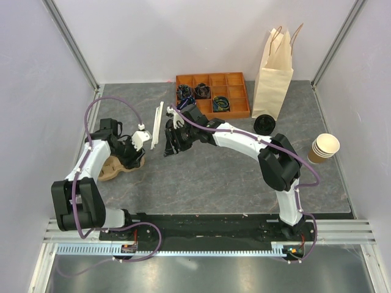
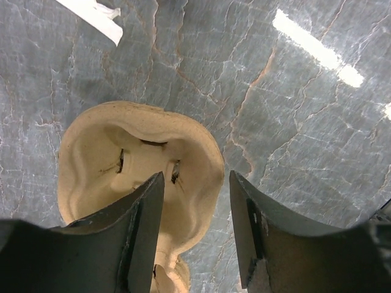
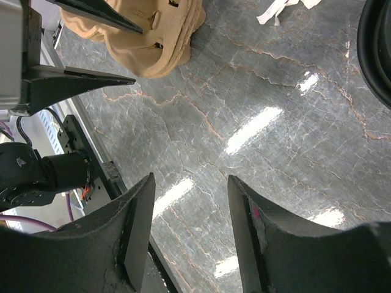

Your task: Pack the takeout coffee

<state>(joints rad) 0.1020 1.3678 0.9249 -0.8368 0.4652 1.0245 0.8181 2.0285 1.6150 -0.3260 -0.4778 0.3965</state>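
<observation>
Takeout coffee (image 1: 266, 124) stands on the grey table (image 1: 208, 177) at about 2 o'clock from the table's middle, touching or just beside the foot of the upright paper bag (image 1: 273, 79). From above only its round black lid shows. It is well apart from both grippers.

At 12 o'clock lies an orange divided tray (image 1: 236, 93), with dark items in several left compartments. At 3 o'clock, near the right edge, sits a stack of lidless paper cups (image 1: 322, 148). Some white strips (image 1: 157, 125) lie at about 10 o'clock.

At 9 o'clock the left gripper (image 2: 195, 177) hangs over a tan pulp cup carrier (image 2: 122, 152). Its jaws are partly apart, and the carrier's rim shows in the gap between them. Whether either finger touches the carrier cannot be told, and nothing is clamped.

The right gripper (image 3: 189, 178) reaches across to about 9 o'clock of centre, beside the white strips. Its jaws are likewise partly apart and hold nothing, with bare table showing between them. The carrier (image 3: 156, 43) lies beyond its fingertips.
</observation>
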